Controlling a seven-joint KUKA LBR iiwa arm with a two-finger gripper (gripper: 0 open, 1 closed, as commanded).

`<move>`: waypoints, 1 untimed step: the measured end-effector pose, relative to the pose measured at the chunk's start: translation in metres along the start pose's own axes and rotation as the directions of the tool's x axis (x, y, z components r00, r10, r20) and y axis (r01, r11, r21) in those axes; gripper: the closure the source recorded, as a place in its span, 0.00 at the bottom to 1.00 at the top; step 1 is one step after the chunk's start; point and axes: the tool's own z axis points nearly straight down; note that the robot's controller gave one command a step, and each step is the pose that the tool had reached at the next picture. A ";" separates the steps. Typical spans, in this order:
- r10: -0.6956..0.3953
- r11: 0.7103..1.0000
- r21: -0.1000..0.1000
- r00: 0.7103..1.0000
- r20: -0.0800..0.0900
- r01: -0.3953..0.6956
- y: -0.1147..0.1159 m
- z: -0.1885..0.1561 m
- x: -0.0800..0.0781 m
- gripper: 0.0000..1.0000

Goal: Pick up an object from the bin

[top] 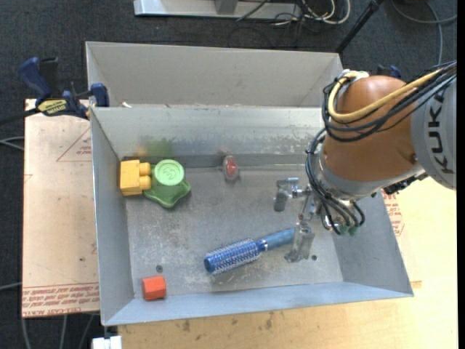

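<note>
Plainly spread apart, the gripper's (pixel 288 227) two metal fingers (pixel 298 244) grasp nothing; they hang low over the bin floor just off the handle end of a blue brush (pixel 234 254). One finger stands right at the tip of that handle, though I cannot tell whether it touches; the other is a little farther toward the back wall from the handle. The brush lies flat and slanted, bristle head pointing away from the gripper, handle toward it. Beyond the bristle head, in the front corner, sits a small orange cube (pixel 154 288). Well back from the brush, a green round thing (pixel 168 182) touches a yellow block (pixel 133 177), and a small red thing (pixel 230 167) lies apart from them at the foot of the back wall. All rest on the scuffed grey floor of the metal bin (pixel 218 71). Around the bin are pale wooden boards and dark carpet (pixel 43 20), with cables (pixel 320 6) behind it.
</note>
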 end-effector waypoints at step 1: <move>-0.097 0.995 0.000 0.995 0.002 0.097 0.011 0.162 -0.028 0.00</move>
